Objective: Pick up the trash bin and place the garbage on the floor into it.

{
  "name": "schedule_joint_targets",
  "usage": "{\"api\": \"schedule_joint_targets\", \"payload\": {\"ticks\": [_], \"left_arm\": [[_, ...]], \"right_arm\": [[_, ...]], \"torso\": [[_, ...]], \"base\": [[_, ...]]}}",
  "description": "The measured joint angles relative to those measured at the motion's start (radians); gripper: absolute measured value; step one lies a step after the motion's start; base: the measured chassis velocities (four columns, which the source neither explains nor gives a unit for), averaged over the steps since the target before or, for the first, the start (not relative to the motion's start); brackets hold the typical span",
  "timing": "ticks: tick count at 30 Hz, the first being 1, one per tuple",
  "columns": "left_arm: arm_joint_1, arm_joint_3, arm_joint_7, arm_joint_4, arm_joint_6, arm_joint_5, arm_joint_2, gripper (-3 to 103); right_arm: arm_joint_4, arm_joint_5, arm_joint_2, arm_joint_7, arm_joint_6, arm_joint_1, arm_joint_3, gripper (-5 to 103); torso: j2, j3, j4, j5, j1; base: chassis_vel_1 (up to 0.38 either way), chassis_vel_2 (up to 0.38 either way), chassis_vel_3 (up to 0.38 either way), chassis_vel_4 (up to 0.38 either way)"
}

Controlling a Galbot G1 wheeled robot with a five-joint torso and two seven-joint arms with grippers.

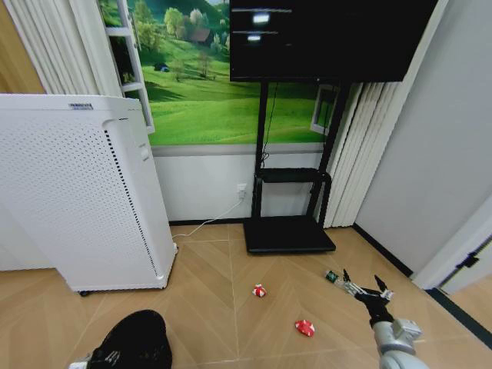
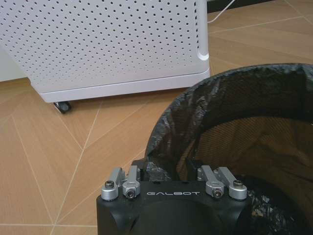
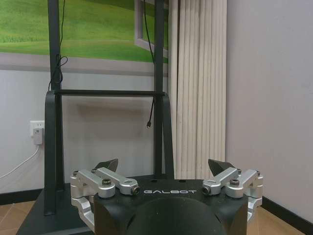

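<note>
Garbage is lying on the wooden floor in front of the black TV stand (image 1: 290, 234): a green bottle (image 1: 333, 277) is sitting nearest the stand's right front corner, one red-and-white piece (image 1: 259, 290) is lying nearer the stand's left front corner, and a second red-and-white piece (image 1: 304, 327) is lying farther out from the stand. The right gripper (image 1: 361, 286) is hovering just beside the green bottle on the side away from the stand, fingers spread wide and holding nothing, making the right arm the nearer one. The bottle's long axis is running diagonally toward the right gripper. The trash bin (image 2: 254, 142), lined with a black bag, is sitting at the left gripper (image 2: 171, 172), well apart from the stand, beside the white perforated appliance (image 1: 77, 192); its fingers are straddling the bin's near rim, though whether they are fully closed on it cannot be determined.
</note>
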Motion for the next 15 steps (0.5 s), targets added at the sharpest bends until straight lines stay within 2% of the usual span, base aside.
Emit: {"api": "schedule_joint_targets", "payload": {"ticks": [2,4,7,8,11,15], "left_arm": [[-0.001,0.0,0.002,0.0,-0.002,0.0,-0.002,37],[-0.002,0.0,0.004,0.0,-0.003,0.0,-0.003,37],[-0.006,-0.001,0.005,-0.004,-0.006,-0.002,-0.002,23],[-0.006,-0.001,0.005,-0.004,-0.006,-0.002,-0.002,23],[-0.01,-0.004,0.008,-0.01,-0.005,-0.012,0.002,14],[-0.012,-0.012,0.005,-0.032,-0.003,-0.035,0.005,13]], "right_arm": [[0.001,-0.001,0.002,0.0,0.0,0.0,-0.001,100],[0.001,-0.001,0.002,0.0,0.0,0.0,-0.001,100],[0.001,-0.003,0.003,0.0,0.001,0.001,-0.001,100],[0.001,-0.003,0.003,0.0,0.001,0.001,-0.001,100],[0.0,-0.004,0.003,0.0,0.002,0.001,-0.002,100],[-0.003,-0.005,0.002,0.0,0.002,0.005,-0.003,100]], "torso": [[0.0,0.0,0.0,0.0,0.0],[0.0,0.0,0.0,0.0,0.0],[0.0,0.0,0.0002,0.0001,0.0],[0.0,0.0,0.0002,0.0001,0.0],[0.0,0.0,0.0,-0.0008,0.0],[0.0,0.0,-0.0001,-0.0005,0.0]], "base": [[0.0,0.0,0.0,0.0],[0.0,0.0,0.0,0.0],[0.0,0.0,0.0,0.0],[0.0,0.0,0.0,0.0],[0.0,0.0,0.0,0.0],[0.0,0.0,0.0,0.0]]}}
